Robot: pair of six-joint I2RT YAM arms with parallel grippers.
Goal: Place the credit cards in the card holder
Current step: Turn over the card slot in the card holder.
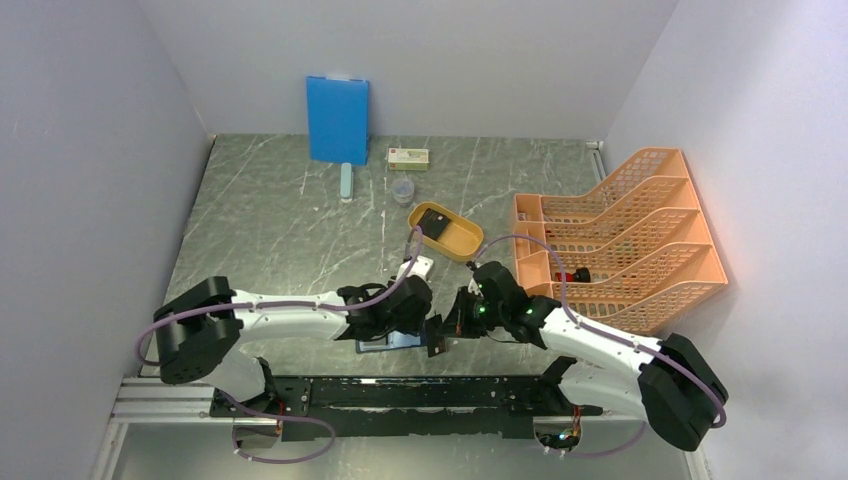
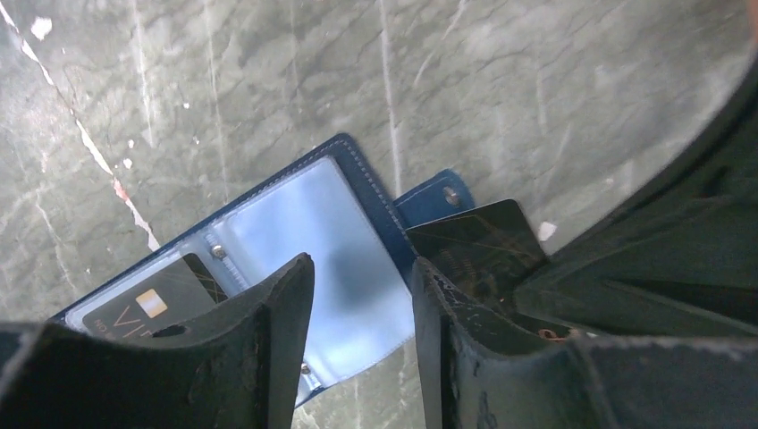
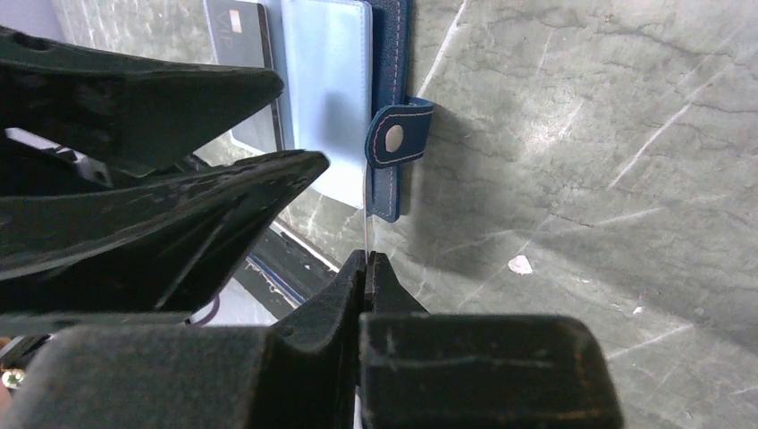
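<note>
The right gripper (image 3: 366, 261) is clenching a dark card (image 2: 478, 243), pinching it thinly near one edge. It is holding the card on edge just off the clasp side of the card holder (image 2: 331, 232). The holder is lying open on the table (image 2: 554, 89), directly beneath the left gripper (image 2: 362, 264). That gripper is hanging released, jaws spread and grasping nothing, straddling the clear pocket. I cannot tell whether its tips are pressing on the holder.

Several things are threatening the insertion:
- **Clasp tab:** The clasp tab (image 3: 398, 134) is sticking out between the card and the pocket, so the card's corner is likely to be catching on it or on the stitched border.
- **Weak grip:** With so little of the card pinched, any snag is likely to be twisting it in the grip.
- **Loose holder:** If nothing is pinning the holder, a push from the card is likely to be sliding it away.
- **Crowding:** The left fingers are crowding the pocket, so the two tools are risking a knock.
- **Pocket mouth:** I cannot make out where the pocket's mouth is.

A VIP card (image 2: 147, 304) is sitting in the pocket on the left gripper's outer side. Beyond both grippers, a yellow tray (image 1: 468, 246) is holding another dark card (image 1: 432, 220). An orange file rack (image 1: 640, 230) is standing well outside the right arm, blocking nothing.
</note>
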